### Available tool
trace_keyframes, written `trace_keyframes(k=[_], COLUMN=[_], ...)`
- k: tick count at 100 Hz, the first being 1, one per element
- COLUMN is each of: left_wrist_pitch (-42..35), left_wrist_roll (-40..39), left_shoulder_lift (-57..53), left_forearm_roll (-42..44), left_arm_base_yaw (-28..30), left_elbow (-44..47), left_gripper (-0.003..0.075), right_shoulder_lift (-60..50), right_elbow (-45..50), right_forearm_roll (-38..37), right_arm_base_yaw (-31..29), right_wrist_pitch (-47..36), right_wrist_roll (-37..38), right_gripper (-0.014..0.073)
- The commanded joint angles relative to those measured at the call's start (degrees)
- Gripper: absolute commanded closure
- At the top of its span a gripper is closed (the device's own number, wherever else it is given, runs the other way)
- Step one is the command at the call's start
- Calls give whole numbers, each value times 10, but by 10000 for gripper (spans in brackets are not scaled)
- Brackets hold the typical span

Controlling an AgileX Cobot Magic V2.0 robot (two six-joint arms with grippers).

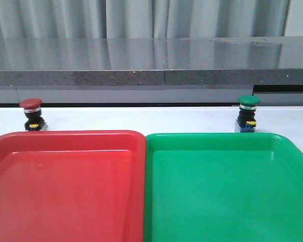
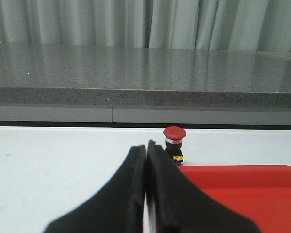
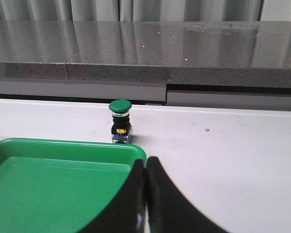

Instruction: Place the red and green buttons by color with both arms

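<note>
Buttons await sorting: red-capped mushroom push-button at ten o'clock beyond the red plastic tray, green-capped one at two o'clock beyond the green tray, left gripper and right gripper pressed together, empty.

Two small mushroom-head push-button switches are standing on the white table: one with a dark red cap, one with a green cap. Two large plastic trays are lying just in front of them: one red, one green.
</note>
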Motion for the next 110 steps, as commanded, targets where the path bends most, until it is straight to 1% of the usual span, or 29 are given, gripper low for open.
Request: trace_keyframes(k=[1,40,61,73,85,110], left_wrist_pitch=[-45,-48,-38,-3,43,174], left_wrist_roll=[-4,-4,-4,-4,-4,-4], left_shoulder_lift=[-18,-18,-17,1,33,142], left_forearm_roll=[-5,-5,-12,-34,-34,-34], left_arm_base_yaw=[1,1,1,1,1,1], left_elbow=[24,21,-12,-47,-97,-234], left_gripper=[739,739,739,739,739,739], right_shoulder_lift=[-11,-11,-11,-11,-11,-11], right_elbow=[-8,-8,-8,-8,-8,-8], right_forearm_roll=[-6,-6,-6,-6,-6,-6], right_arm_base_yaw=[-3,-3,-3,-3,-3,-3], right_wrist_pitch=[-49,-49,-49,-49,-49,-49], right_wrist_roll=[0,0,0,0,0,0], right_gripper=[703,703,703,703,703,703])
